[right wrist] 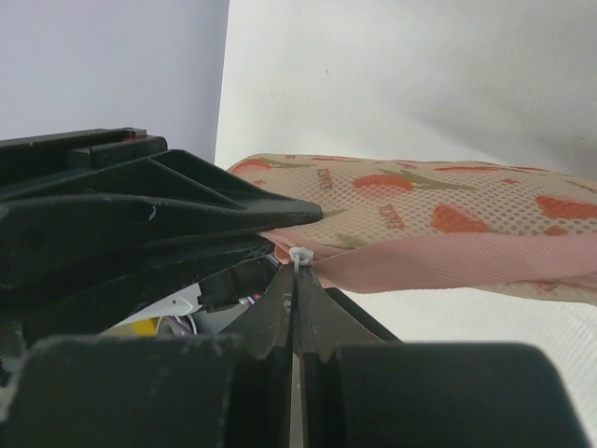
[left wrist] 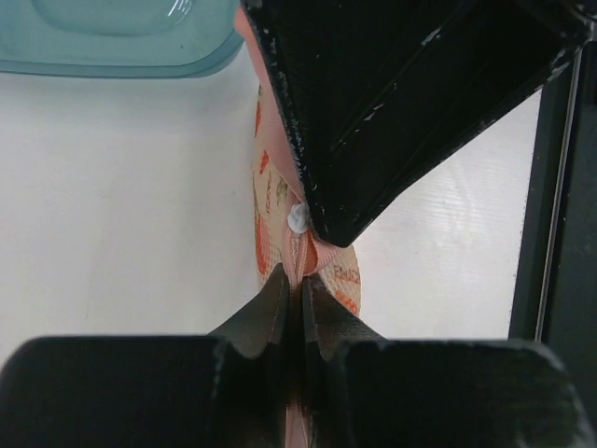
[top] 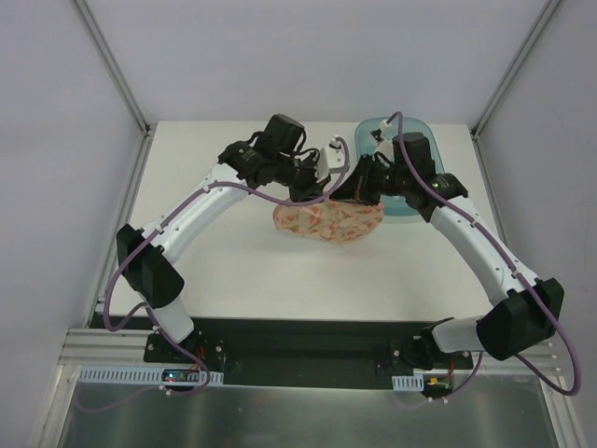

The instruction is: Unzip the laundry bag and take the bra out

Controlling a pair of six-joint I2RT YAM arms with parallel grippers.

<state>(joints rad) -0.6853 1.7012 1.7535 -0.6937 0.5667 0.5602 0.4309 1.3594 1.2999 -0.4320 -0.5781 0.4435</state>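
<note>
The peach-orange printed laundry bag (top: 326, 222) hangs in the air above the white table, its top edge held up between both grippers. My left gripper (left wrist: 298, 280) is shut on the bag's pink zip edging (left wrist: 300, 254), just below the white zip pull (left wrist: 298, 219). My right gripper (right wrist: 297, 273) is shut on that white zip pull (right wrist: 299, 255), with the pink edging (right wrist: 448, 266) running off to the right and the mesh bag (right wrist: 438, 210) above it. In the top view the left gripper (top: 320, 193) and the right gripper (top: 345, 194) meet tip to tip at the bag's far edge. The bra is hidden.
A translucent teal basin (top: 403, 201) stands at the back right, just behind the right gripper, and shows in the left wrist view (left wrist: 121, 42). White walls enclose the table on three sides. A black rail (top: 298, 341) runs along the near edge.
</note>
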